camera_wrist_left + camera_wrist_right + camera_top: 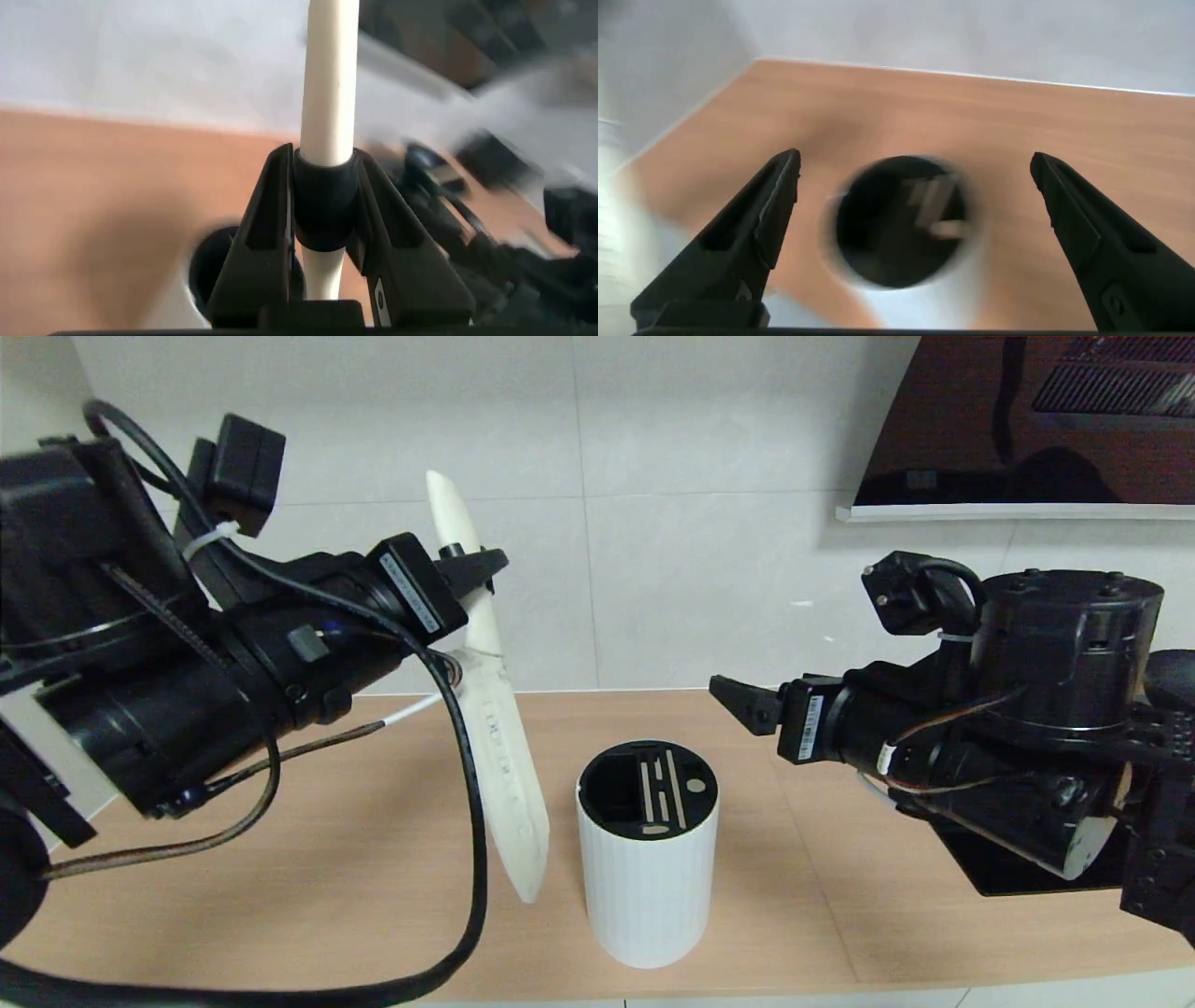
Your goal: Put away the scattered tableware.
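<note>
Reading from the left: what does the left tool carry? (Student)

Left tool, raised above the counter, jaws closed on the handle of a white knife. The handle is up and the blade hangs down, tilted, with its tip near the left side of the white holder. Judged step: bringing the knife to the holder, insertion not yet done. (Tutor)

And the next move? (Student)

The holder stands upright at mid-counter. Its dark top has a square opening on the left, narrow slots in the middle and a small round hole. The move probably calls for lifting the tip above the rim, bringing the blade upright over a slot, then lowering it straight. A tilted blade could catch the rim and tip the holder. (Tutor)

What room is there? (Student)

Room lies above the holder and over the stretch of counter to its left; a wall closes the back. To the right, the right tool hangs in the air, jaws spread wide with nothing between them, near the holder's upper side but apart from it. It could steady the holder. Farther right, a dark flat panel lies on the counter. The counter's front edge runs near the holder's base, so pushes toward it are best avoided. (Tutor)
</note>
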You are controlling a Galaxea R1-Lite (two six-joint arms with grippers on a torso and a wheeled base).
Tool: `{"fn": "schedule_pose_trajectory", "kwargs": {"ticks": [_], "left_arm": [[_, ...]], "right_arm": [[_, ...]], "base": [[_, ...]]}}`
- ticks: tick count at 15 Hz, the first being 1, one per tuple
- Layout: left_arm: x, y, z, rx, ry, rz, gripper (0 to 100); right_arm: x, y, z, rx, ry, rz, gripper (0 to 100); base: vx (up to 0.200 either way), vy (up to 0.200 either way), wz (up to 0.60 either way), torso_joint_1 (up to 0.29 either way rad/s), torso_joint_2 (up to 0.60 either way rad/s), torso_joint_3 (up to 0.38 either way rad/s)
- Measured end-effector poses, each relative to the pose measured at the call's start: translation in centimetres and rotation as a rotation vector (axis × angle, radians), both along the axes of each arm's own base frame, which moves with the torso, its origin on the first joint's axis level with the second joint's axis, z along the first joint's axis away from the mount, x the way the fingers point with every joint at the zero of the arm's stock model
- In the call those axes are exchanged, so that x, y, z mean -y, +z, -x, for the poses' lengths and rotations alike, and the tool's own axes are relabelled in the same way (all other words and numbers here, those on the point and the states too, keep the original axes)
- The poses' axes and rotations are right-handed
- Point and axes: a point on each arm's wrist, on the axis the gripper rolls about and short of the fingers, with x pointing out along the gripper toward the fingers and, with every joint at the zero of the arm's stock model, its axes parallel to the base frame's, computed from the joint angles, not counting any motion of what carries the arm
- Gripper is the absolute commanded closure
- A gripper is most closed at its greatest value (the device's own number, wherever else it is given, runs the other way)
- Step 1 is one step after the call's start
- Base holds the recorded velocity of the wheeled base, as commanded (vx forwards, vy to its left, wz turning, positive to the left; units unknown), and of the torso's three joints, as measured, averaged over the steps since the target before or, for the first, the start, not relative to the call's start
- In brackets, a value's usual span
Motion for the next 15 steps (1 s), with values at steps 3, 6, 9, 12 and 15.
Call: {"fn": "schedule_pose_trajectory", "kwargs": {"ticks": [3, 6, 9, 12, 15], "left_arm": [[1.5, 2.1, 0.9, 0.125, 0.109, -0.111, 100], [3.6, 2.5, 2.0, 0.171, 0.194, -0.138, 100], [5.3, 1.8, 1.8, 0.21, 0.264, -0.185, 100], [6.8, 1.3, 0.7, 0.296, 0.36, -0.183, 100], [8.4, 0.0, 0.2, 0.278, 0.359, -0.213, 100]], "right_arm": [[1.2, 0.6, -0.4, 0.012, -0.039, -0.011, 0], [1.5, 0.5, -0.7, 0.011, -0.054, -0.01, 0], [1.5, 0.2, -0.9, 0.002, -0.056, -0.003, 0], [1.4, -0.1, -1.1, -0.005, -0.056, 0.004, 0], [1.2, -0.3, -1.2, -0.012, -0.056, 0.009, 0]], "base": [[0.0, 0.0, 0.0, 0.0, 0.0, 0.0], [0.0, 0.0, 0.0, 0.0, 0.0, 0.0], [0.0, 0.0, 0.0, 0.0, 0.0, 0.0], [0.0, 0.0, 0.0, 0.0, 0.0, 0.0], [0.0, 0.0, 0.0, 0.0, 0.0, 0.0]]}}
